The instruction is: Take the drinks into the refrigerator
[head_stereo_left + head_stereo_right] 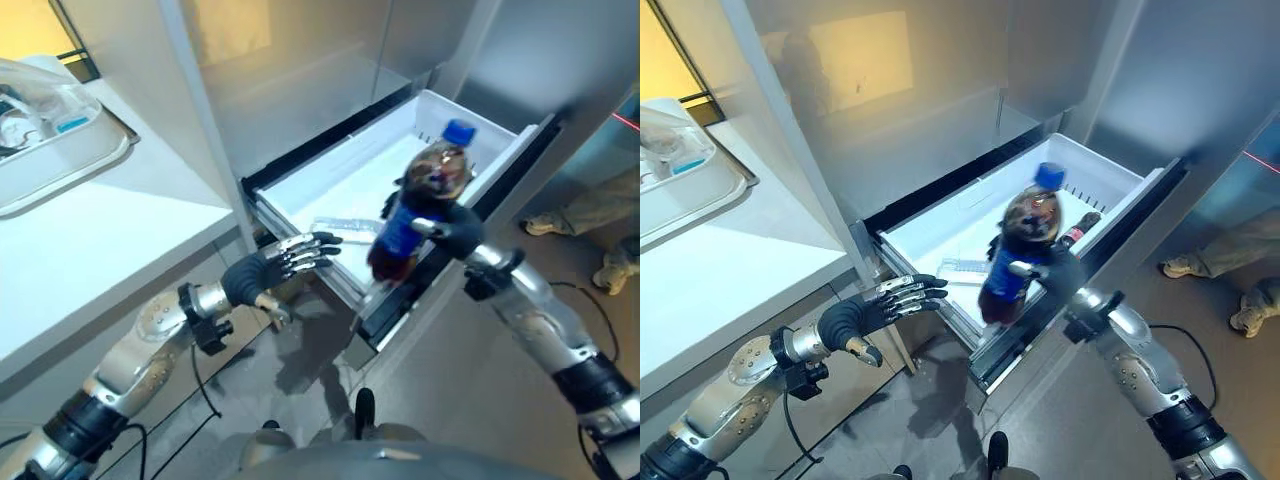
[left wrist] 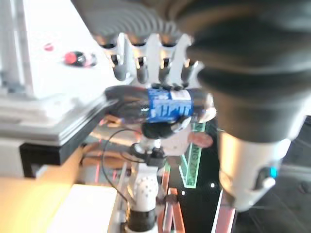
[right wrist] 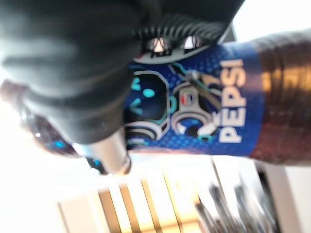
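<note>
Right hand wrapped around cola bottle mid-label, above drawer | full, heavy, slick; grip label | left hand spread at 9 o'clock.

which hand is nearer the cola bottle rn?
Right. The right hand is curled round the cola bottle, holding it over the open drawer. The left hand is off to the side, fingers straight, at the drawer's front corner.

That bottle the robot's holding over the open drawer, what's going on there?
The robot is loading drinks into a refrigerator. Its right hand grips a dark cola bottle with a blue cap and label, held above the front edge of the pulled-out white drawer. Another bottle with a red cap already lies inside. The left hand, fingers straight, rests at the drawer's near corner. A person's shoes show on the floor behind.
</note>
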`<state>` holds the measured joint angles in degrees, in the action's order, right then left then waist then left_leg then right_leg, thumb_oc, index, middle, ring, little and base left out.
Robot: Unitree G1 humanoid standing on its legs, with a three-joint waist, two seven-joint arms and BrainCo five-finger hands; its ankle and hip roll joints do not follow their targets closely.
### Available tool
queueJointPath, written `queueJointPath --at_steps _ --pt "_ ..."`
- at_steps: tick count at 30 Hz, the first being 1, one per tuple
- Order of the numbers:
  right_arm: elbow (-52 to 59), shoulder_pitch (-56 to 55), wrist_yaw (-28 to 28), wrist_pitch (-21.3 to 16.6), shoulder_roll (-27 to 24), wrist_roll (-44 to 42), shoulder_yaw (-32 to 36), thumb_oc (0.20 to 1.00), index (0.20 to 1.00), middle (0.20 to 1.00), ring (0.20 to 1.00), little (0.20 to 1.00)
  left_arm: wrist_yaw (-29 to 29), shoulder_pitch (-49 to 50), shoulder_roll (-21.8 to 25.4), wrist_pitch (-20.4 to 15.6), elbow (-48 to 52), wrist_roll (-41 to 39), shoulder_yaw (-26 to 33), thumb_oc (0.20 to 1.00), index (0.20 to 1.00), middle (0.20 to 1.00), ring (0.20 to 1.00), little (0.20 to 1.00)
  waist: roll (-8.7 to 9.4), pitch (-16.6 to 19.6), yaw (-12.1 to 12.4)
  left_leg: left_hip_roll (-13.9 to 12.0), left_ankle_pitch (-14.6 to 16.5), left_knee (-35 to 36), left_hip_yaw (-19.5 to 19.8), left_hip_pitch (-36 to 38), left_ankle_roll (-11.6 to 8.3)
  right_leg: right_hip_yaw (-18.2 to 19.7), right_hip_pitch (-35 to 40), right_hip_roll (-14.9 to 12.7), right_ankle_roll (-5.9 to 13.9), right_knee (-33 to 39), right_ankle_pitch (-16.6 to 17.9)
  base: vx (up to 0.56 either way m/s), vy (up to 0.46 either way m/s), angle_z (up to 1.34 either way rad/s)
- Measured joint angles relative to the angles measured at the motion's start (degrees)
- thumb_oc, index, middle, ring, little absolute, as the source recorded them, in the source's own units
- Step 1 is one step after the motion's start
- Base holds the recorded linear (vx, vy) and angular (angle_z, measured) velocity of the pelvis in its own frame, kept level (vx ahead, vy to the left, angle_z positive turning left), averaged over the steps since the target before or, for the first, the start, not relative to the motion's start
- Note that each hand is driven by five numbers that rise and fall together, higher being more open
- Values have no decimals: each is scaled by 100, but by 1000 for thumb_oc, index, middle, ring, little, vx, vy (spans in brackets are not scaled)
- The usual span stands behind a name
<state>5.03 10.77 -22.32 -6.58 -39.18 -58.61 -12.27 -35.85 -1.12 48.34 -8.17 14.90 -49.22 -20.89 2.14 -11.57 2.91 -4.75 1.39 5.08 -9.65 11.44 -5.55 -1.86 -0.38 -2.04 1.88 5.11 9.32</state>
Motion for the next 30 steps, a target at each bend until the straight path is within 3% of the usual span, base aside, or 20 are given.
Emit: queueJointPath --at_steps 11,17,21,26,30 --pt "-410 147 388 -347 58 473 140 200 200 200 200 200 -63 41 11 167 -1 -211 1 1000 1000 1000 1000 1000 -3 1 -2 16 0 0 -32 -2 4 47 -17 -8 20 1 9 -3 -1 -2" --pt "-1648 1232 821 -367 -588 1117 -236 200 200 200 200 200 -74 12 276 236 -4 -423 -226 1000 1000 1000 1000 1000 -6 -8 106 18 -9 -1 -44 -160 8 63 -186 -7 35 1 28 -70 -18 -2" --pt "-2133 2576 797 -361 -1364 1219 -1436 200 200 200 200 200 -88 -142 549 261 -8 -574 -580 1000 1000 1000 1000 1000 -10 -103 110 30 -67 -5 -25 -424 5 53 -429 -18 1 1 124 -107 -19 1" --pt "-2810 4248 770 -401 -1489 1327 -2502 200 200 200 200 200 -81 -272 635 255 -21 -714 -743 1000 1000 1000 1000 1000 47 -454 142 10 -116 -67 71 -720 -25 -34 -665 -19 -29 0 157 -70 -22 9" --pt "-3297 5057 797 -375 -1476 1492 -2825 200 200 200 200 200 -66 -363 638 261 -17 -841 -758 1000 1000 1000 1000 1000 35 -809 367 -14 -150 -85 119 -933 -48 -76 -848 -4 -63 -1 192 -46 -7 4"
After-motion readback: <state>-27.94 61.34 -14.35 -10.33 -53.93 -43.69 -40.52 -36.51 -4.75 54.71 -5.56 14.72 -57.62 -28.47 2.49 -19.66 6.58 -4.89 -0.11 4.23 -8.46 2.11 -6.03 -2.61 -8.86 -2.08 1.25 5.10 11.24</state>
